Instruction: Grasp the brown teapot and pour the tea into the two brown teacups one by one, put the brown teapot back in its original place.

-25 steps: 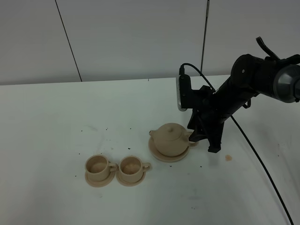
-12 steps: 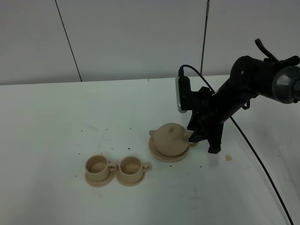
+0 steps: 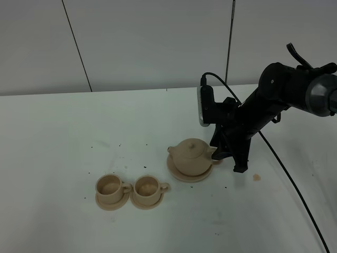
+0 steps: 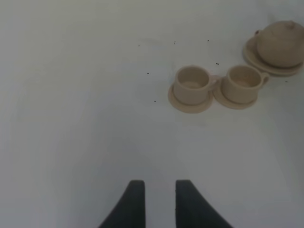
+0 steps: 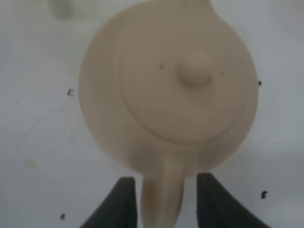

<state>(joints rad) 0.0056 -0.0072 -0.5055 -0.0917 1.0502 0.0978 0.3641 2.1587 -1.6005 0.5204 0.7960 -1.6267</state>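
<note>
Teapot: the teapot stands upright with its lid on. It sits on the big saucer on the white worktop.
Spout: the spout is on the side of the teapot away from the right pincer.
Handle: the loop handle is on the teapot's opposite side and lies between the right pincer's two fingers.
Right pincer: the right pincer is low at the teapot's handle side. Its jaws stand moderately wide astride the handle. The wrist view shows a thin gap on each side of the handle, so it grips nothing.
Near cup: the near cup is upright on its own small saucer, near the teapot on the spout side and apart from the big saucer.
Far cup: the far cup is just beyond the near cup from the teapot, on a matching small saucer. The two small saucers lie edge to edge.
Left pincer: the left pincer hangs over bare worktop, well apart from the teapot and past the far cup. Its jaws are narrow with a slim gap, and nothing is between them.
Stain: a small tan spot lies on the worktop just past the right pincer from the teapot.
Specks: dark specks are scattered on the worktop around the teapot.
</note>
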